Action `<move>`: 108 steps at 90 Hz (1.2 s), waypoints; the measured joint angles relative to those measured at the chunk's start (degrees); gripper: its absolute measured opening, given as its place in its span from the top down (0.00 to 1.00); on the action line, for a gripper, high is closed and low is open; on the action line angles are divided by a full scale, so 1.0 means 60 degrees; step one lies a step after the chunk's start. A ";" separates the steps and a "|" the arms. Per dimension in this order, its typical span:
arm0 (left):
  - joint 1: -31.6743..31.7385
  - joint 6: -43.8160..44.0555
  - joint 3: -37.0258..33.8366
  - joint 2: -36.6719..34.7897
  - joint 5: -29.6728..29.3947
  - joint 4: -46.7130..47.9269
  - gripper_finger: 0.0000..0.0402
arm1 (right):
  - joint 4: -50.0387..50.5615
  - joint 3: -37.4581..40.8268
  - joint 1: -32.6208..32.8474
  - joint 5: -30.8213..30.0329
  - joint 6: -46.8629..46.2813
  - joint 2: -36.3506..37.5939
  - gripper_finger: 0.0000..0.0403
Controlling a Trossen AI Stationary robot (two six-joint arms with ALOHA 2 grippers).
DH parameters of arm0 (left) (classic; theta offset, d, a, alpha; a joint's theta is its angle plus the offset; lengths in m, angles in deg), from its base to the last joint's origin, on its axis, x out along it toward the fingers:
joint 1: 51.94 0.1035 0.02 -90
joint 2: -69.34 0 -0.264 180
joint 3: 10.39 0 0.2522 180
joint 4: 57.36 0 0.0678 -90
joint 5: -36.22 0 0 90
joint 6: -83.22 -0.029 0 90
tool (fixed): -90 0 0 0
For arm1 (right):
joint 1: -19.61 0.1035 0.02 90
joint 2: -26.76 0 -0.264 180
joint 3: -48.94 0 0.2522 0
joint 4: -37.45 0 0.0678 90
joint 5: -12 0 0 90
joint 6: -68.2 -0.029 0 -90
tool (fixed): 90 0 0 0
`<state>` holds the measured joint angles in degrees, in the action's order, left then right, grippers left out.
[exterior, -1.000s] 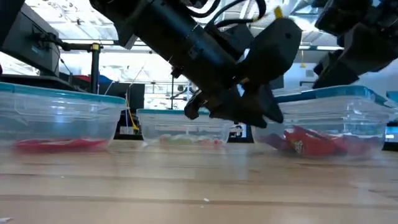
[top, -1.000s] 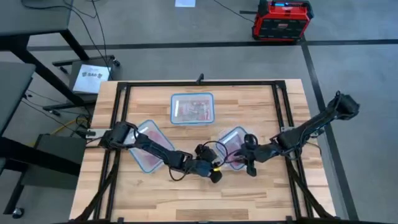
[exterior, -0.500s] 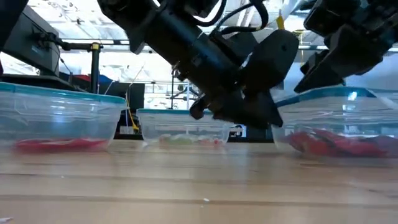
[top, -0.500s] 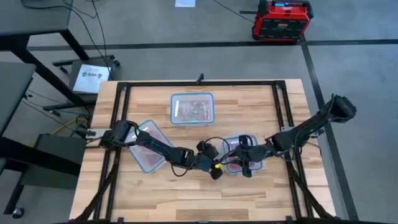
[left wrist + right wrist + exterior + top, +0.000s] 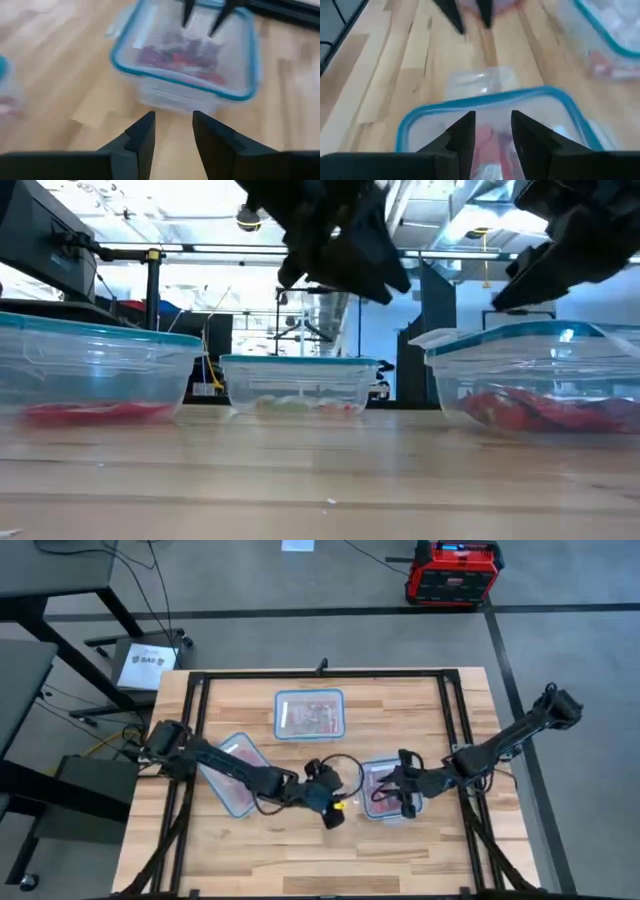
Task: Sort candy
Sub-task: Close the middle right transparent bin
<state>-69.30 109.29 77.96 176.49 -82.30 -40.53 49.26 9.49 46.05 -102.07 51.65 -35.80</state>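
- Left gripper [image 5: 172,131]: jaws a narrow gap apart, nothing between them; it hangs over bare worktop near the middle of the table, just beside the right-hand container [image 5: 383,790].
- Right gripper [image 5: 491,131]: jaws likewise slightly parted and empty, poised over that container's rim.
- Candy [image 5: 180,57]: red packets lie inside this container; more show in the rear container [image 5: 309,714] and the left one [image 5: 236,773].
- Advice: widen the jaws before descending, centre on one packet, and keep both grippers apart.

One camera looks straight down, one level across the table [image 5: 420,690], and both wrist cameras share one container [image 5: 180,60].
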 joint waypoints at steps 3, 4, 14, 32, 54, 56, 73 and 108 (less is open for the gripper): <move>0.0042 -0.0108 -0.0009 0.0006 -0.0012 0.0035 0.71 | -0.0554 0.0181 -0.0083 0.0148 0.0288 -0.0189 0.72; 0.0051 -0.0146 -0.0011 0.0013 -0.0007 0.0032 0.71 | -0.0748 0.0246 -0.0116 0.0198 0.0372 -0.0256 0.72; 0.0094 -0.0381 -0.0015 0.0093 0.0031 -0.0149 0.71 | -0.2513 0.0836 -0.0446 0.0302 0.0757 -0.1084 0.72; 0.0190 -0.0881 -0.0016 0.0382 0.0340 -0.0694 0.71 | -0.5196 0.1315 -0.0907 0.1366 0.1112 -0.2753 0.72; 0.0323 -0.0907 -0.0014 0.0914 0.1186 -0.0986 0.71 | -0.6188 0.1292 -0.1000 0.1624 0.1348 -0.3850 0.72; 0.0309 -0.0908 -0.0019 0.0921 0.1226 -0.0964 0.71 | -0.6235 0.1292 -0.0999 0.1628 0.1389 -0.3871 0.72; 0.0242 -0.0923 -0.0015 0.0904 0.1535 -0.0484 0.71 | -0.6343 0.1318 -0.1001 0.1728 0.1555 -0.3858 0.72; 0.0620 -0.1021 -0.0305 0.1045 0.1737 -0.1740 0.71 | -0.6427 0.1346 -0.0991 0.1813 0.1588 -0.3877 0.72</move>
<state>-65.58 103.17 76.13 182.76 -71.88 -50.97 10.70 17.57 40.10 -91.19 61.18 -59.06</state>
